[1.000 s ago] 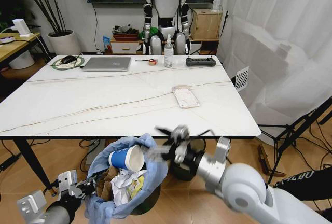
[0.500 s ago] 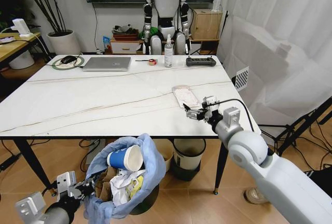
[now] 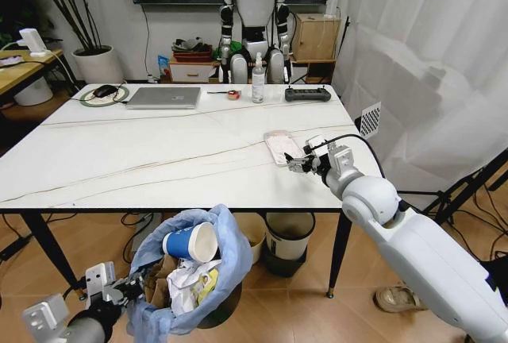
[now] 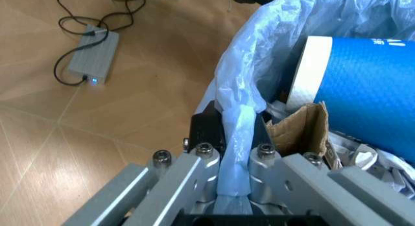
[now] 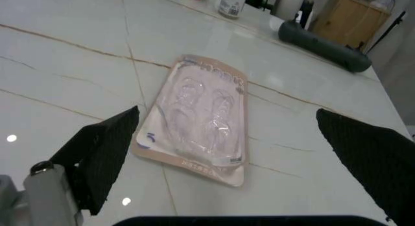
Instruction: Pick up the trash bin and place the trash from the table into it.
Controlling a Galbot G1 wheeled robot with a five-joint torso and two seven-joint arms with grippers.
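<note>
Flat plastic packet (image 3: 283, 148) is lying on the white surface (image 3: 159, 160), looking light, floppy and slick; I am hovering my right claw (image 3: 300, 161), spread wide, at its near edge, while my left claw (image 4: 232, 153) is pinching the trash bin (image 3: 190, 279) liner.

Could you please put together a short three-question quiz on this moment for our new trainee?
1. Multiple choice: the one piece of trash left on the table is A) a red can, B) a flat plastic packet, C) a tissue.
2. True or false: the left gripper is clamped on the bag of the trash bin.
3. Fill in: the right gripper hovers open beside the ____.

Key:
1. B
2. True; it pinches the blue bag at the rim, with the blue paper cup inside.
3. Packet, framed between its fingers in the right wrist view.
</note>
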